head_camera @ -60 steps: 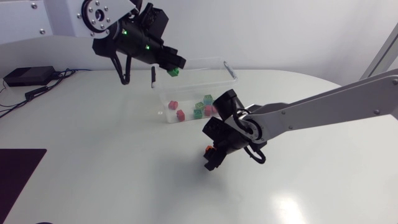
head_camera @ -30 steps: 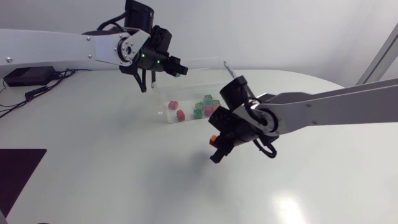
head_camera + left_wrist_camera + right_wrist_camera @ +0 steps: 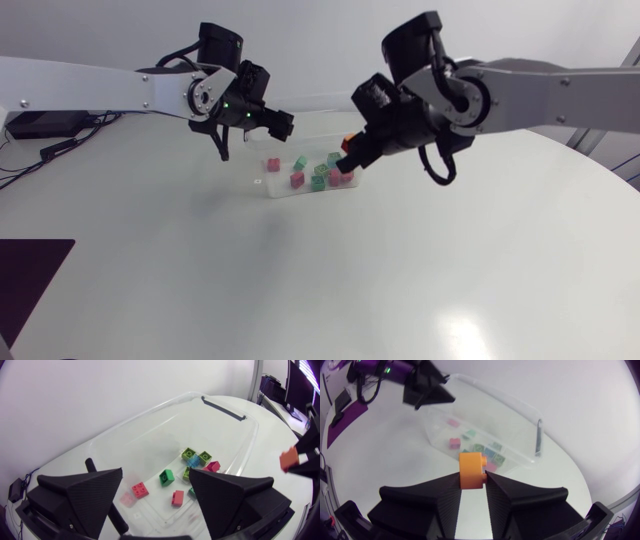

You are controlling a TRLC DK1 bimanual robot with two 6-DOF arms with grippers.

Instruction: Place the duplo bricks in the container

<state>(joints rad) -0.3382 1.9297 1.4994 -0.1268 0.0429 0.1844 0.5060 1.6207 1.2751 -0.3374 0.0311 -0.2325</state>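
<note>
A clear plastic container point(image 3: 262, 187) stands at the table's back middle with several red, pink and green duplo bricks in it. My left gripper point(image 3: 276, 122) hangs open and empty above its left end. In the left wrist view a green brick point(image 3: 167, 477) lies on the container floor point(image 3: 150, 445) under the open fingers point(image 3: 80, 500). My right gripper point(image 3: 353, 152) is shut on an orange brick point(image 3: 347, 142) over the container's right end. The right wrist view has the orange brick point(image 3: 471, 470) pinched between the fingertips, with the container point(image 3: 485, 415) below and ahead.
A dark mat point(image 3: 25, 275) lies at the table's front left edge. A black box with cables point(image 3: 45, 122) sits at the back left. My left gripper point(image 3: 427, 387) hovers beyond the container's far end in the right wrist view.
My left gripper moved over the container and opened, dropping its green brick inside. My right gripper shut on the orange brick and carried it from the table up to the container.
</note>
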